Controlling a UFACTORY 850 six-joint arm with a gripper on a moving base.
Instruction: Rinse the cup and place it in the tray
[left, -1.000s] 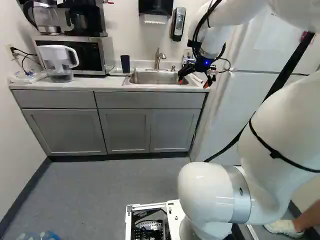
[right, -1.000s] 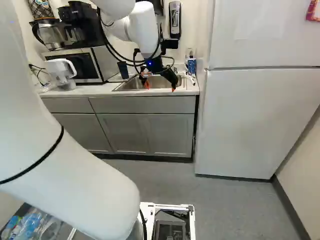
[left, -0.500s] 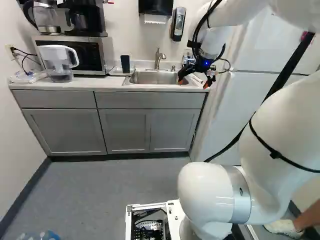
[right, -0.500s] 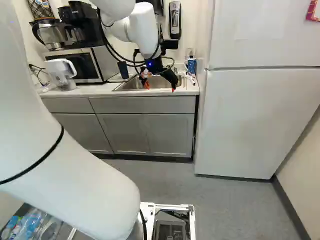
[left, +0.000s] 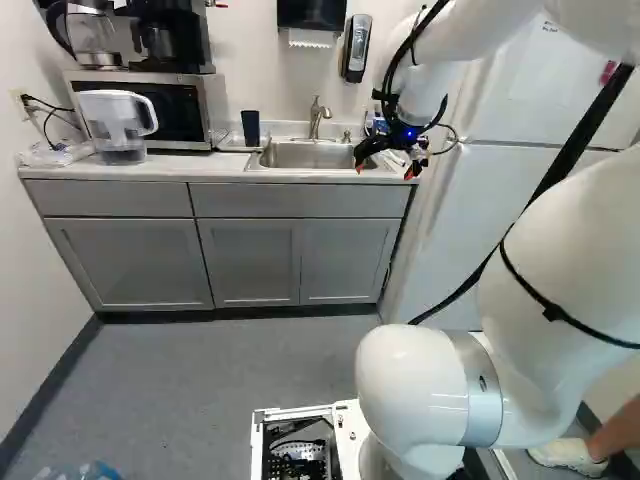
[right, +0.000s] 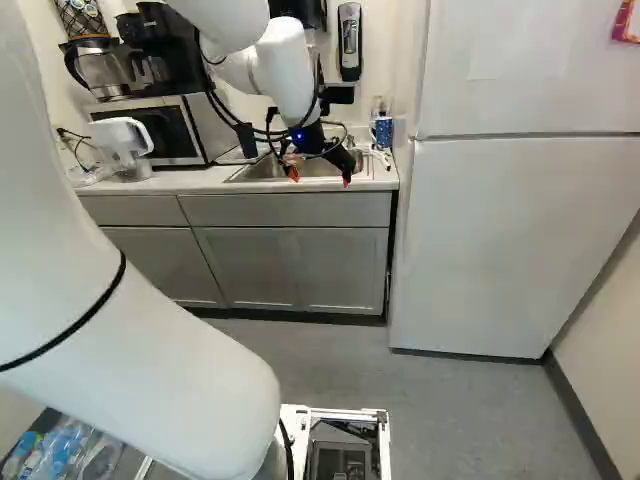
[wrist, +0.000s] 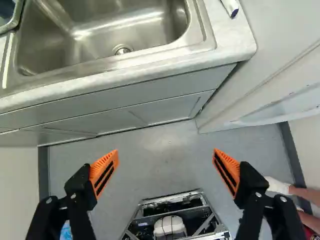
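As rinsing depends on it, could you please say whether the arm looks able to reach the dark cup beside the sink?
Probably yes: the gripper is open and empty, and the upright cup stands across the sink, with perhaps the faucet to steer around.

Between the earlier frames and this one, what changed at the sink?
The gripper has dipped slightly in both base views, shifting a touch leftward in the left base view. It is open, and nothing was grasped or released. The base, dark cup, pitcher and sink stayed put.
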